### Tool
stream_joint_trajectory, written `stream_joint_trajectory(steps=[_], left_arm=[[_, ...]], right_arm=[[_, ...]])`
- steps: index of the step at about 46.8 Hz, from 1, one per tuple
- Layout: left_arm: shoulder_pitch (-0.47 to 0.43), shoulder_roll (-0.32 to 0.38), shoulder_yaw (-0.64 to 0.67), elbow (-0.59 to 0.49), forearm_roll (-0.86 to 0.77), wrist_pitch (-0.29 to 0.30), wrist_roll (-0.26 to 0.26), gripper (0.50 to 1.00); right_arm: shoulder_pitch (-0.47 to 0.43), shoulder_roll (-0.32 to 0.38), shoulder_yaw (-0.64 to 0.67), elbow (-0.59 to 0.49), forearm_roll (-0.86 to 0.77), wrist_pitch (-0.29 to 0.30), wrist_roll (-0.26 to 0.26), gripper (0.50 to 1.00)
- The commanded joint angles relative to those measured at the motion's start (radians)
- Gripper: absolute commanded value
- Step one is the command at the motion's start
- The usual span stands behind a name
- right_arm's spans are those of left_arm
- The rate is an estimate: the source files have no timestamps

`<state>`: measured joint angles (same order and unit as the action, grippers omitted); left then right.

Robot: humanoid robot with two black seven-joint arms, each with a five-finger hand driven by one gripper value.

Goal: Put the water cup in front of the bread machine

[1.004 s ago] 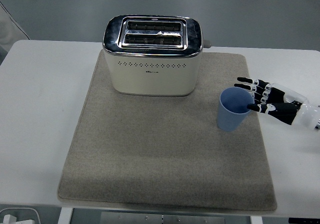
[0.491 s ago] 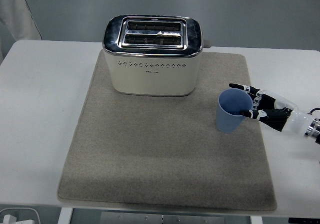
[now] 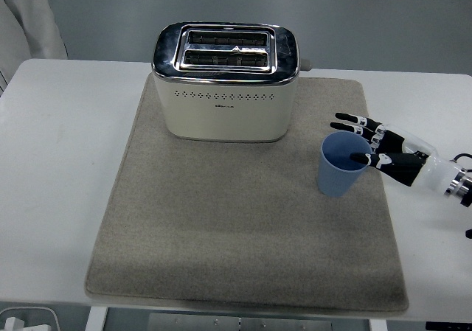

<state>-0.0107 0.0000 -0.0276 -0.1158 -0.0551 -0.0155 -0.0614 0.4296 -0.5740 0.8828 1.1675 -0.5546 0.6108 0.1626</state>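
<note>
Nearest the edge of the white tabletop [image 3: 51, 198] lies the front stretch of a grey mat [image 3: 243, 228], bare across its lower half. Further in, toward the mat's right side, a blue cup [image 3: 341, 165] stands upright with its open mouth up, off to the right of the toaster and a little nearer than it. The right hand [image 3: 383, 147] comes in from the right edge, just beside the cup's far right side. Its fingers [image 3: 352, 121] are spread and reach out flat toward the left, past the cup's rim on the far side, while the thumb tip sits over the middle of the cup's mouth. They are not wrapped around the cup; whether any of them touches it is hard to say. Beyond, at the mat's far end, stands the cream toaster [image 3: 225, 80] with a chrome top and two slots. At the far left corner, a bit of white cloth [image 3: 29, 21] shows.
</note>
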Motion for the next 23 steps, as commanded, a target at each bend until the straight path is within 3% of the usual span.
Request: stream_joint_trajectory(steps=[1,13,23], left_arm=[[0.0,0.0,0.0,0.001,0.0,0.0,0.0,1.0],[0.0,0.0,0.0,0.001,0.0,0.0,0.0,1.0],[0.0,0.0,0.0,0.001,0.0,0.0,0.0,1.0]], right_arm=[[0.0,0.0,0.002,0.0,-0.001,0.0,0.0,0.928],[0.004,-0.014,0.034,-0.023,0.007,0.0,0.011,0.928],[0.012,-0.052,0.056,-0.144,0.096,0.0,0.011,0.928]])
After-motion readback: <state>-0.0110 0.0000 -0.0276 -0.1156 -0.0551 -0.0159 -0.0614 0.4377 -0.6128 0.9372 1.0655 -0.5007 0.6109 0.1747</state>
